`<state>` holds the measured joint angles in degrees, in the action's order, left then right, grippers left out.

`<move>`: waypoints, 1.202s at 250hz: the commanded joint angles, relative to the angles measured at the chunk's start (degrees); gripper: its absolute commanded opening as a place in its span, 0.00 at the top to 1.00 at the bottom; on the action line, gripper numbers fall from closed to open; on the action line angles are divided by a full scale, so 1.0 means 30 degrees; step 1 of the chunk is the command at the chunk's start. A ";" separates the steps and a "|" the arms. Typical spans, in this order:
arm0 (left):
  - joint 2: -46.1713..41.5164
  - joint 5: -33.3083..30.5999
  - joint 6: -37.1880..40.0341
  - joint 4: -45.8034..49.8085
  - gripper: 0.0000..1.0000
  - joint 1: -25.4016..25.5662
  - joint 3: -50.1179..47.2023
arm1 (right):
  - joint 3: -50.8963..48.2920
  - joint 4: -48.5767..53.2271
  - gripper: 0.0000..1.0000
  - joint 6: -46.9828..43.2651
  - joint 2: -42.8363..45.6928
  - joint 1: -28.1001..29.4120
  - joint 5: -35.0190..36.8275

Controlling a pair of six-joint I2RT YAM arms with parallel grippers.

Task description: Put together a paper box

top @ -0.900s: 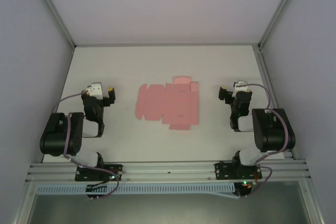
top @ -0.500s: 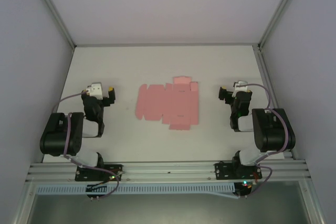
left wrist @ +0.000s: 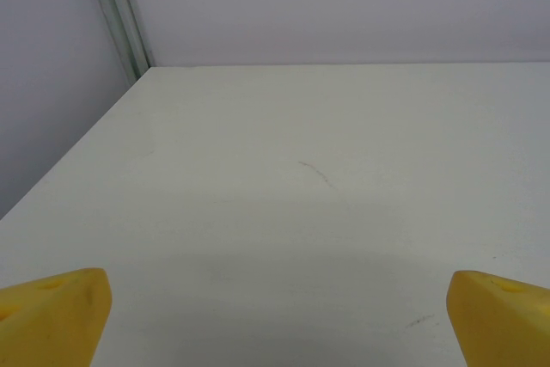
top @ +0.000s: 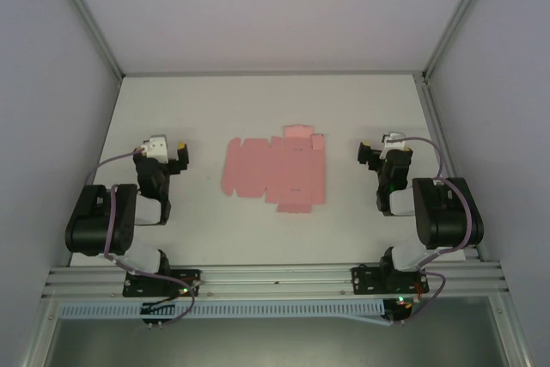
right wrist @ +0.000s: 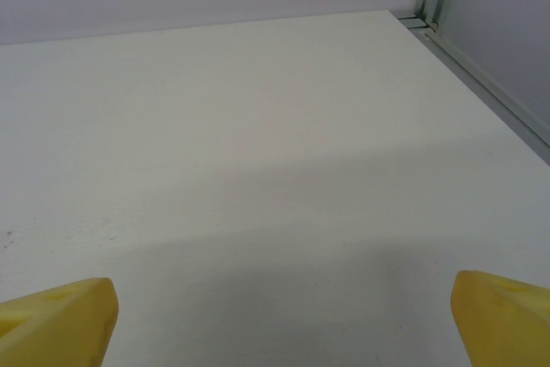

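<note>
The paper box (top: 277, 169) lies flat on the white table (top: 258, 109) as a pale pink die-cut sheet with tabs and flaps, between the two arms. My left gripper (top: 180, 154) rests to the sheet's left, well apart from it, open, with yellow fingertips (left wrist: 51, 315) spread wide over bare table. To the right of the sheet sits my right gripper (top: 368, 154), also apart from it and open, its yellow fingertips (right wrist: 56, 320) wide with nothing between them.
Pale walls and aluminium frame posts (top: 94, 32) enclose the table on three sides. An aluminium rail (top: 275, 279) carrying both arm bases runs along the near edge. A faint scuff mark (left wrist: 318, 173) shows on the table ahead of the left gripper.
</note>
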<state>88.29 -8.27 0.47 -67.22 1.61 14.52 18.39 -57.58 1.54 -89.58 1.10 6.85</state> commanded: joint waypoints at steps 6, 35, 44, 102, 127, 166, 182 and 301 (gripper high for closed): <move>-0.0390 0.0441 0.0444 0.0635 0.00 0.0052 0.0525 | 0.0055 -0.0413 0.00 -0.0014 0.0302 -0.0035 -0.0743; -0.1568 0.0549 0.0454 0.2066 0.00 0.0054 0.0791 | 0.0060 0.0149 0.00 0.0050 0.1032 -0.0032 -0.0431; -0.1778 0.0431 0.0443 0.2140 0.00 0.0052 0.0749 | 0.0164 0.0475 0.00 0.0074 0.1293 0.0002 -0.0436; -0.6043 0.0311 -0.1192 0.8613 0.00 0.0096 0.2172 | 0.3905 0.9726 0.00 0.0756 0.3959 0.0504 -0.0623; -0.7895 0.1471 -0.3374 1.3392 0.00 0.0262 0.3738 | 0.6581 1.4913 0.00 0.1766 0.4333 0.1629 -0.0594; -0.8324 0.2719 -0.6372 1.9792 0.00 0.0941 0.6119 | 1.0758 2.1565 0.11 0.4845 0.3322 0.4204 -0.1995; -0.7959 0.3641 -0.6763 2.0914 0.00 0.1486 0.6670 | 1.1840 2.2792 0.19 0.6596 0.2297 0.4788 -0.4032; -0.2651 0.7660 -0.7656 2.2278 0.00 0.3653 0.9321 | 1.1696 2.0370 0.57 0.9239 -0.3508 0.6194 -0.8869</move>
<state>77.47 9.78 -21.02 -1.26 11.11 40.23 54.33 4.14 27.57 -96.71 21.39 -18.35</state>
